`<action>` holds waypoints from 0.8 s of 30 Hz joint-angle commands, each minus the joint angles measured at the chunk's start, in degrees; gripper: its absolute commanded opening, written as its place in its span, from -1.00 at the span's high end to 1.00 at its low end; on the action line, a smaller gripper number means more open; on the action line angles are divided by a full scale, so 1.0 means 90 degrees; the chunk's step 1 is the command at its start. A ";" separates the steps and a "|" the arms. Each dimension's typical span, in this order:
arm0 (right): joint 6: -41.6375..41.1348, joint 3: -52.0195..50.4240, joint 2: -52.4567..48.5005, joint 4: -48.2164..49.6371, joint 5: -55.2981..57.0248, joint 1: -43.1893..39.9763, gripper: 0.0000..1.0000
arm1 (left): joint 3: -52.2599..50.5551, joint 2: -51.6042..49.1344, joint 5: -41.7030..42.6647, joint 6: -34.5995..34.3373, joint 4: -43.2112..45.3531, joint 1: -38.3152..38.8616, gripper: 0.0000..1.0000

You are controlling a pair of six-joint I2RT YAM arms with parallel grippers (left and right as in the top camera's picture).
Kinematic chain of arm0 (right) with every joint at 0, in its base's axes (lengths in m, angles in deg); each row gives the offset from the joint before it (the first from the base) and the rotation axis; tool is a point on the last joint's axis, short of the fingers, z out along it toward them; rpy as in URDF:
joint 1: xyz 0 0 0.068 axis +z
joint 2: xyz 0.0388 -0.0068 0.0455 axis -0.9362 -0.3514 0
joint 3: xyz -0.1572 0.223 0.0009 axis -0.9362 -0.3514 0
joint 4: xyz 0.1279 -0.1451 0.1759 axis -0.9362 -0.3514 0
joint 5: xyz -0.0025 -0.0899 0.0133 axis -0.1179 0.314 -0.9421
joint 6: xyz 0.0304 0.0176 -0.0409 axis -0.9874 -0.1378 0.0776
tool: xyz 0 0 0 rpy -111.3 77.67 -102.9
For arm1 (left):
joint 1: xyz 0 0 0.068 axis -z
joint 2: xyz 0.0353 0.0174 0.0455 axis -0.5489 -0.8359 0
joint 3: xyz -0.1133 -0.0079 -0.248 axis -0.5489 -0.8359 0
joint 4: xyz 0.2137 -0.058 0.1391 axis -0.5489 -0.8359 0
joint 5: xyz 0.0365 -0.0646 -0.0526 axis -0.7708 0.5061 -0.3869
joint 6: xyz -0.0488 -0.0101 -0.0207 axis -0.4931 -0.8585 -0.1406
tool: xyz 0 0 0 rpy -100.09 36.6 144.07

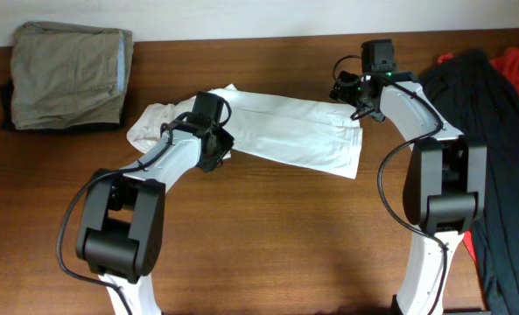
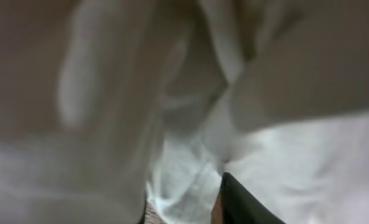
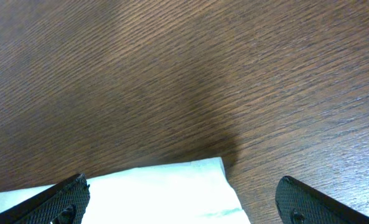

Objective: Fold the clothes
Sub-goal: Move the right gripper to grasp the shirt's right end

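Cloth is the whole matter here: the white garment [image 1: 285, 131] lies stretched in a long band across the middle of the bench [image 1: 268, 236], its bunched end by my left end effector [image 1: 213, 138] and its flat, squared end under my right end effector [image 1: 351, 94]. I judge that it lies this way so that each arm has one end to work from and the length can be folded over on itself. The folded khaki garment [image 1: 66, 74] sits at the far left corner, well apart, which I take for finished work, and the dark pile [image 1: 487, 114] waits at my right. In the right wrist view my fingers [image 3: 66, 199] stand wide apart, hovering over a corner of the garment that lies flat on the wood, holding nothing. My left end effector is pressed down into the cloth; its camera shows only blurred white folds and one dark fingertip [image 2: 240, 202], so I cannot tell whether it grips the fabric or not.
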State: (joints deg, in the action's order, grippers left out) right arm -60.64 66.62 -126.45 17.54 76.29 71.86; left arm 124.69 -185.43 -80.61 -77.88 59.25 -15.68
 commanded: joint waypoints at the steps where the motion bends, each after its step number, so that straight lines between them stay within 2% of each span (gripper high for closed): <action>1: -0.0034 0.0044 0.0124 0.0019 -0.0015 -0.0024 -0.97 | -0.0070 -0.0206 -0.0010 0.0007 -0.0102 -0.0015 0.69; 2: -0.0034 0.0044 0.0124 0.0017 -0.0015 -0.0024 -0.97 | -0.0070 -0.0206 0.0022 0.0007 -0.0141 -0.0015 0.98; 5: -0.0034 0.0044 0.0124 0.0019 -0.0010 -0.0027 -0.97 | -0.0024 -0.0151 0.0420 0.0316 -0.0262 -0.0080 0.98; 7: -0.0034 0.0044 0.0124 0.0022 -0.0010 -0.0029 -0.97 | 0.0189 0.0236 0.0296 0.0673 -0.0935 -0.0250 0.98; 8: -0.0034 0.0044 0.0124 0.0019 -0.0010 -0.0029 -0.97 | 0.0304 0.0731 -0.0238 0.0954 -0.1460 -0.0262 0.99; 12: -0.0034 0.0051 0.0260 -0.0386 -0.0017 -0.0078 -0.97 | 0.0323 0.2205 -0.1557 0.1399 -0.2419 -0.0223 0.98; 15: -0.0029 0.0051 0.1095 -0.1056 -0.0017 -0.0209 -0.97 | 0.0323 0.3019 -0.2035 0.1542 -0.3235 -0.0223 0.98; 17: 0.0593 0.0051 0.1751 -0.1734 -0.0192 -0.0163 -0.97 | 0.0323 0.3485 -0.2392 0.1540 -0.3740 -0.0223 0.98; 18: 0.0959 0.0051 0.2193 -0.2407 -0.0255 -0.0134 -0.97 | 0.0323 0.3878 -0.2569 0.1540 -0.4027 -0.0223 0.98; 19: 0.0981 0.0051 0.2397 -0.2875 -0.0291 -0.0134 -0.97 | 0.0323 0.4143 -0.2674 0.1540 -0.4150 -0.0223 0.99; 21: 0.0981 0.0046 0.2528 -0.3871 -0.0590 -0.0134 -0.97 | 0.0323 0.4741 -0.2963 0.1540 -0.4388 -0.0223 0.98; 23: 0.0981 -0.0092 0.2363 -0.4529 -0.0753 -0.0061 -0.97 | 0.0321 0.5161 -0.2977 0.1540 -0.4520 -0.0223 0.99; 24: 0.0976 -0.0257 0.2356 -0.4532 -0.0763 -0.0007 -0.97 | 0.0321 0.5180 -0.2970 0.1537 -0.4626 -0.0223 0.98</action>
State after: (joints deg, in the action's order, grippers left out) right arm -52.60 66.73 -104.33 -22.59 70.97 70.62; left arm 126.90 -140.69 -105.04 -64.52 19.08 -17.67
